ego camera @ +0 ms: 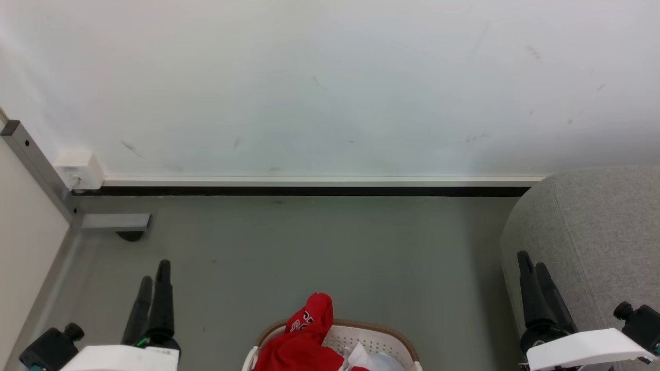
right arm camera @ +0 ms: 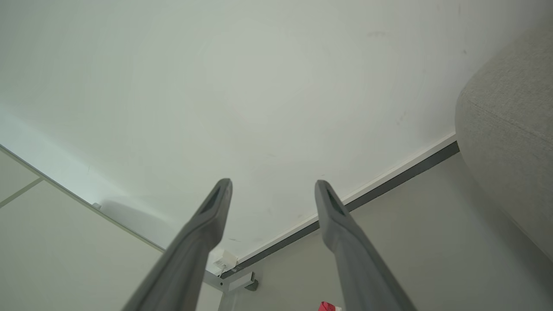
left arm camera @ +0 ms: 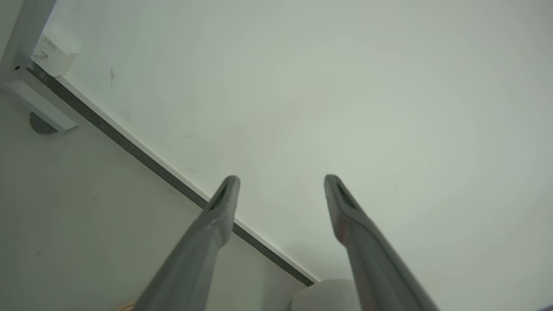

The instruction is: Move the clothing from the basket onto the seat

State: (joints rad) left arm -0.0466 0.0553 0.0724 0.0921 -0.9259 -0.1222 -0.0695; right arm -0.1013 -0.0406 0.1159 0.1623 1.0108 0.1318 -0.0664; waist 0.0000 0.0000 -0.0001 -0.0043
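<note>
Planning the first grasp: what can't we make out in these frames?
- Basket: head view's bottom edge cuts it off; fill level hidden.
- Red clothing: lettering creased, unreadable; piece count unclear.
- Seat: cropped by head view's right edge; extent unknown.
- Red scrap, right wrist view: bottom edge clips it, too small to identify.

The left gripper (ego camera: 154, 274) and right gripper (ego camera: 532, 262) have long tapered dark fingers (ego camera: 162, 301), white wrist shells (ego camera: 582, 348), black knobbed housings (ego camera: 49, 348), and apparently a small green mark (ego camera: 142, 341).
</note>
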